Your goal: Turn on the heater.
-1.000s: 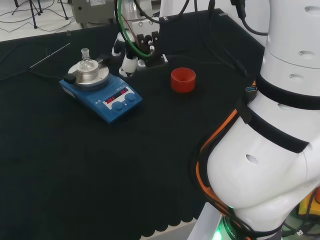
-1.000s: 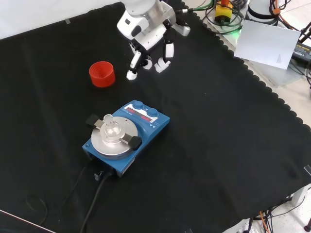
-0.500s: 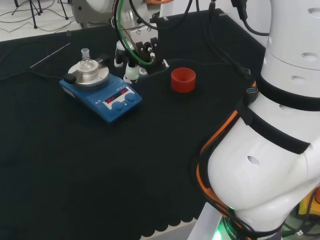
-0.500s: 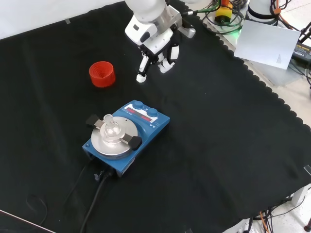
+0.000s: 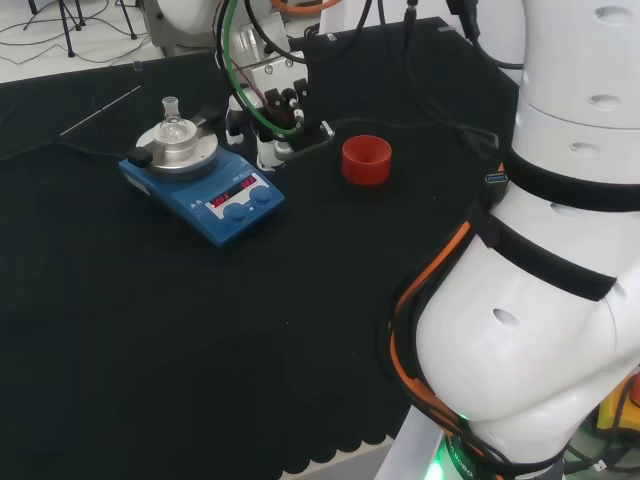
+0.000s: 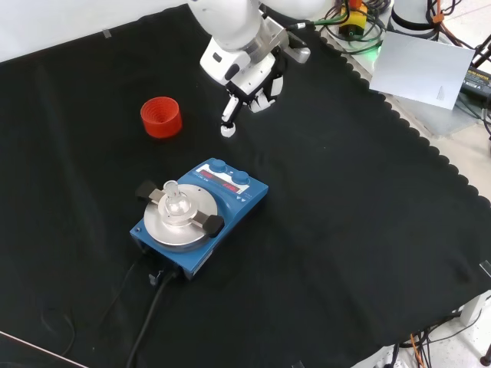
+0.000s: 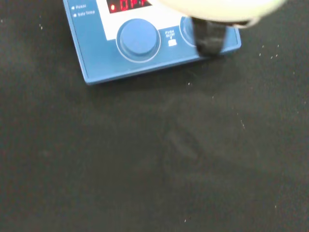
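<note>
The hand (image 6: 244, 77), one finger extended, hovers near the heavy, rigid heater (image 6: 201, 215), whose round knobs (image 7: 138, 38) want a light touch.

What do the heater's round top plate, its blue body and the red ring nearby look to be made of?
Top plate: looks like brushed metal, silvery with a dull sheen. Heater body: blue, smooth and matte, painted metal or plastic; the views leave that open. Red ring: probably rubber or plastic, judging by its saturated matte colour and ribbed inside.
</note>
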`<state>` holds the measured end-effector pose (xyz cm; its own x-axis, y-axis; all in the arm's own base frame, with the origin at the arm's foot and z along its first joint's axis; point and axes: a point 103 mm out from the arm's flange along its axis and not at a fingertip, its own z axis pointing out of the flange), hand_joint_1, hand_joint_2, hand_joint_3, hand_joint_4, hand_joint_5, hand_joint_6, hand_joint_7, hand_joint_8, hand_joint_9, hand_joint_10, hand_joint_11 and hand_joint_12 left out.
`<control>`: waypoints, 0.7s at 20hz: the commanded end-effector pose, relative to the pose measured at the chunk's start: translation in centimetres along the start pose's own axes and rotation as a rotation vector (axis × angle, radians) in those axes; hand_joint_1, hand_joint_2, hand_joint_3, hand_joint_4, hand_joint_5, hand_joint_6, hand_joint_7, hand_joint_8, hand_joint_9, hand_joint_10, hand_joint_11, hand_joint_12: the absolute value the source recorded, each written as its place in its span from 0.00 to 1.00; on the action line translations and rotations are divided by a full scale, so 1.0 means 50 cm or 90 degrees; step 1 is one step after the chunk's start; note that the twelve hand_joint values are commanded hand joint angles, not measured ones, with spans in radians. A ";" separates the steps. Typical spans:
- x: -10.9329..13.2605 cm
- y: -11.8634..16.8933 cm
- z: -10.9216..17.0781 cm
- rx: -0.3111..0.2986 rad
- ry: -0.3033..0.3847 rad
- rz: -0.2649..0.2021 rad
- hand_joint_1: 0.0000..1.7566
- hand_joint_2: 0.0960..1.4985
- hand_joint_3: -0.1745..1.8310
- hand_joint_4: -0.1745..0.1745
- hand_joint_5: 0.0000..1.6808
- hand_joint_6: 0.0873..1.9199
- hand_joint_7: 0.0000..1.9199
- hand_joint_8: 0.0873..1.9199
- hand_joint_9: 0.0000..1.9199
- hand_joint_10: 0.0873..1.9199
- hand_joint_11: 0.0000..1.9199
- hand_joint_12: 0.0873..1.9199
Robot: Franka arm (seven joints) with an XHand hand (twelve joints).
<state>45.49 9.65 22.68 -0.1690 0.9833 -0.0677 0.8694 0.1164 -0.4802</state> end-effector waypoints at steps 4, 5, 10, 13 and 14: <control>0.000 0.013 0.016 0.064 -0.007 -0.010 0.88 0.33 0.69 0.44 0.21 0.19 0.92 0.94 0.97 0.84 0.89 0.77; 0.001 0.015 0.016 0.070 -0.005 -0.011 0.89 0.33 0.70 0.44 0.21 0.17 0.92 0.94 0.97 0.84 0.89 0.77; -0.001 0.025 0.022 0.097 -0.010 -0.013 0.89 0.31 0.71 0.46 0.23 0.10 0.92 0.94 0.97 0.85 0.89 0.78; -0.001 0.029 0.026 0.111 -0.016 -0.014 0.89 0.31 0.71 0.46 0.22 0.08 0.92 0.95 0.97 0.85 0.89 0.78; -0.001 0.031 0.027 0.116 -0.017 -0.014 0.89 0.31 0.71 0.46 0.22 0.08 0.92 0.95 0.97 0.85 0.90 0.78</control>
<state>46.19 9.68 21.10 -0.1926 0.9789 -0.0688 0.7886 0.1127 -0.6045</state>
